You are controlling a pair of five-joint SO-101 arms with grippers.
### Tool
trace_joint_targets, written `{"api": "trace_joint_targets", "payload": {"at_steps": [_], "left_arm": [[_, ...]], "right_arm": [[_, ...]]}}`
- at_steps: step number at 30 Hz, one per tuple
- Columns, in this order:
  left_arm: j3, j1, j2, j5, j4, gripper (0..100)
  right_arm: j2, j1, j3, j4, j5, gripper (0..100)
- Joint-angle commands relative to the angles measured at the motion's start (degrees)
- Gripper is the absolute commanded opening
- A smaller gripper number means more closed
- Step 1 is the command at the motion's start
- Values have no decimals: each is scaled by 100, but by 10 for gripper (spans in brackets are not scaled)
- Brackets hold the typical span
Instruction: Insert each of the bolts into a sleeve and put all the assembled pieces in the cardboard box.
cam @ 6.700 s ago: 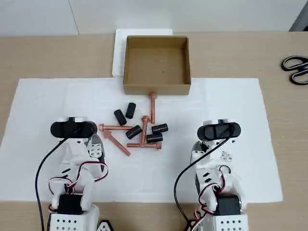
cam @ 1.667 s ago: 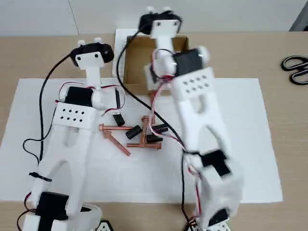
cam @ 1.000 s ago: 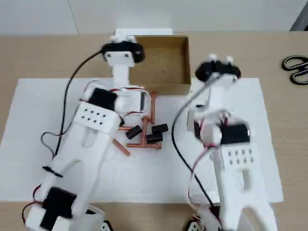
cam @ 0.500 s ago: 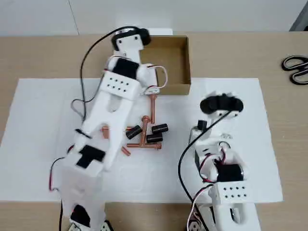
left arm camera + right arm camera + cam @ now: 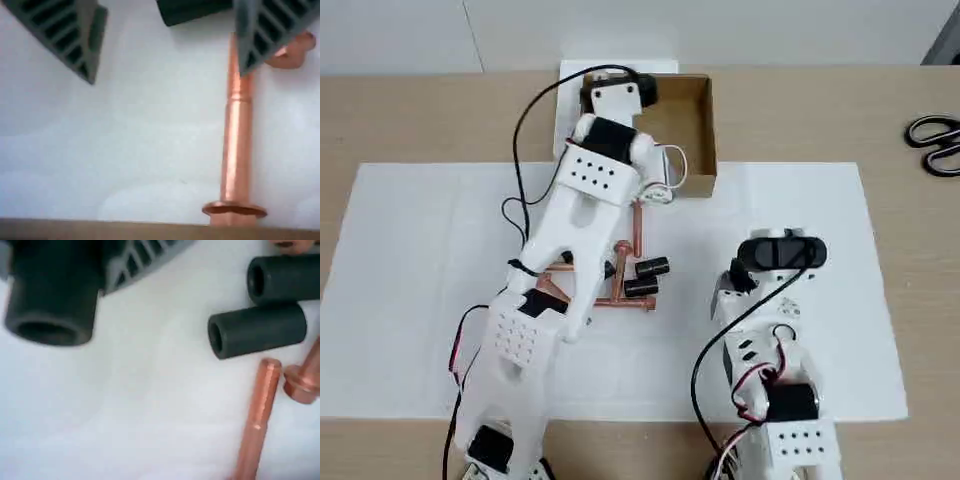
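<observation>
My left gripper (image 5: 170, 75) is open just in front of the cardboard box (image 5: 710, 120), low over the white paper. A copper bolt (image 5: 237, 135) lies between its fingers, close under one finger (image 5: 265, 35), with its head against the box wall (image 5: 125, 231). From above, that bolt (image 5: 638, 225) shows below the left gripper (image 5: 650, 195). My right gripper (image 5: 75, 275) is shut on a black sleeve (image 5: 50, 302) and sits pulled back at the right (image 5: 735, 283). Two loose sleeves (image 5: 257, 330) lie beside another bolt (image 5: 257, 415).
More bolts and sleeves lie piled mid-paper (image 5: 630, 285), partly hidden under the left arm. Scissors (image 5: 935, 145) lie at the far right on the wooden table. The white paper sheet (image 5: 420, 250) has bare room on its left and right sides.
The left arm swung out from its base to the bolt by the box. The right arm reached toward the box, then drew back towards its base, now carrying a sleeve.
</observation>
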Motion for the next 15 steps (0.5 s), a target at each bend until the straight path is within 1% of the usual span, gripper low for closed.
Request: {"api": "trace_joint_targets", "payload": {"at_steps": [1, 4, 8, 15], "left_arm": [[-75, 88, -44, -9, 114, 186], [198, 88, -44, -105, 114, 186], [409, 53, -44, -580, 105, 186], [409, 0, 220, -633, 18, 186]], "right_arm": [[-532, 57, 176, -84, -53, 5], [-901, 57, 396, -84, -53, 5], [-1279, 22, 527, -75, -53, 5], [-1455, 22, 527, -75, -53, 5]]}}
